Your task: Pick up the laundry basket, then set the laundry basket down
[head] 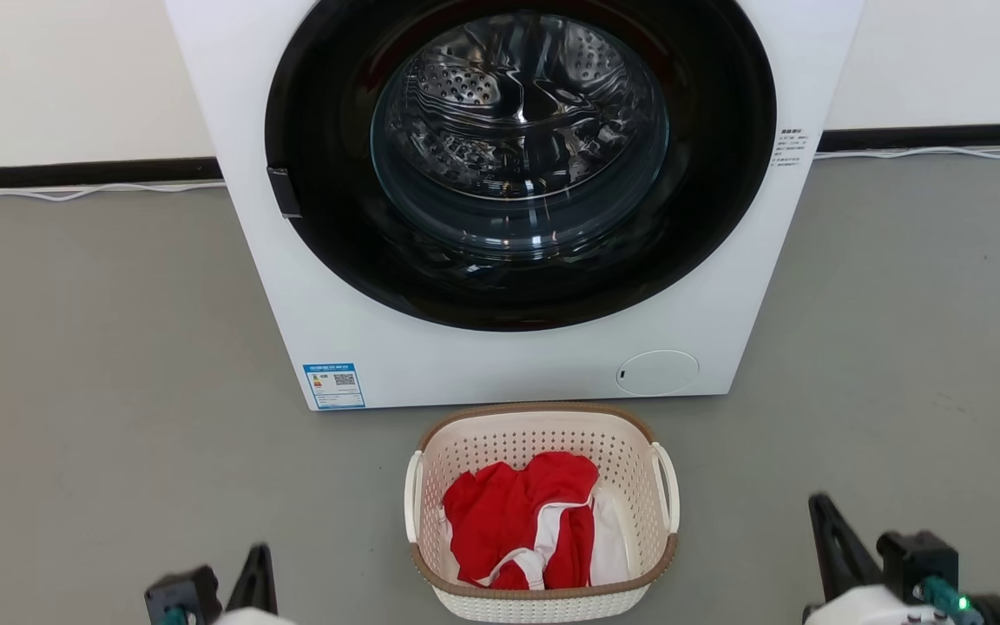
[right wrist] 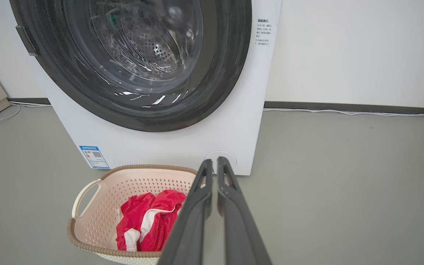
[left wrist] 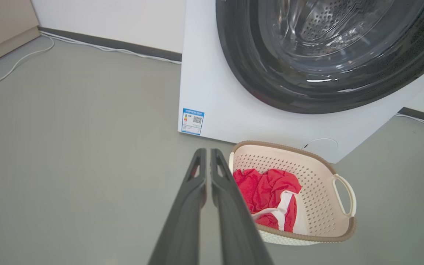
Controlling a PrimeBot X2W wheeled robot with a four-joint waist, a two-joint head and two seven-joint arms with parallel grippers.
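The laundry basket (head: 513,447) sits on the grey floor (head: 118,391), just in front of the bottom edge of the washing machine (head: 509,365), about at its middle. Hardly any floor shows between the basket's back rim and the machine. Red and white clothes (head: 509,512) lie inside, lower than the brown rim. A white loop handle sticks out on the left side (head: 413,495) and on the right side (head: 667,486). The floor is open on both sides of the basket and in front of it. The left gripper (left wrist: 208,151) is off to the basket's left, not touching it. Its two fingers are almost together and hold nothing. The right gripper (right wrist: 214,162) is off to the right, also narrow and holding nothing.
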